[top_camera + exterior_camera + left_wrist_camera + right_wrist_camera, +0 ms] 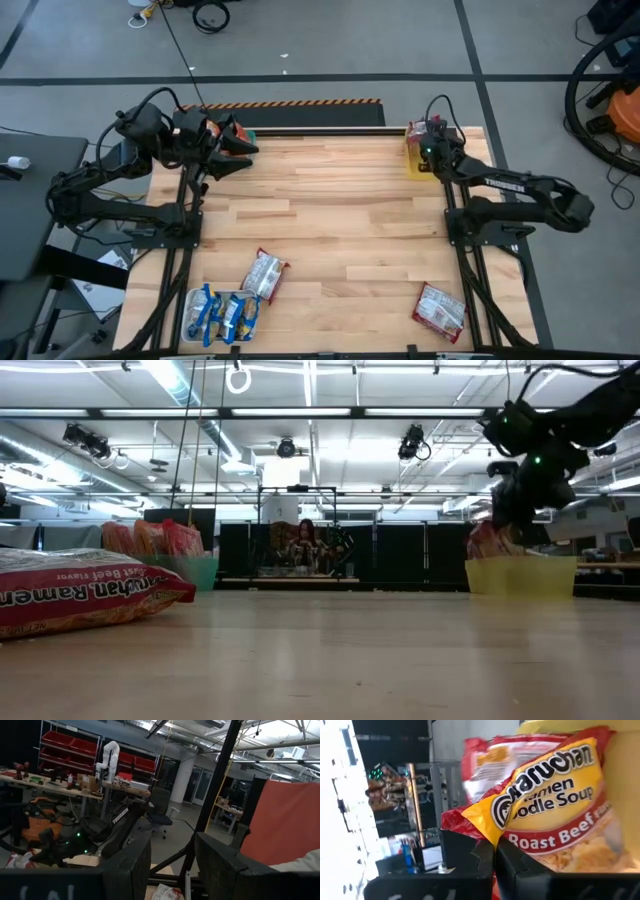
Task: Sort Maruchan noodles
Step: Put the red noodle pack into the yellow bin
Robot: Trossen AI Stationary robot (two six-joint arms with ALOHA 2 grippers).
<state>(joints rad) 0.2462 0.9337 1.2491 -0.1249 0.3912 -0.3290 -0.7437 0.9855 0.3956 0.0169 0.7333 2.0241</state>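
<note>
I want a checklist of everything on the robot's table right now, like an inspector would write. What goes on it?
Surface: wooden table, middle bare.
Job's things: blue-and-yellow packets in a white tray at the near left; one red-and-white packet leaning on that tray; another red-and-white packet lying loose at the near right; orange packets standing in the teal tray; Roast Beef packet at the yellow tray.
Clutter: nothing seen.
Grippers: left gripper over the far left corner, open; right gripper at the yellow tray, shut on the Roast Beef packet.
Cables: black cable on the floor behind.
Surroundings: grey floor, shelves, chair.
</note>
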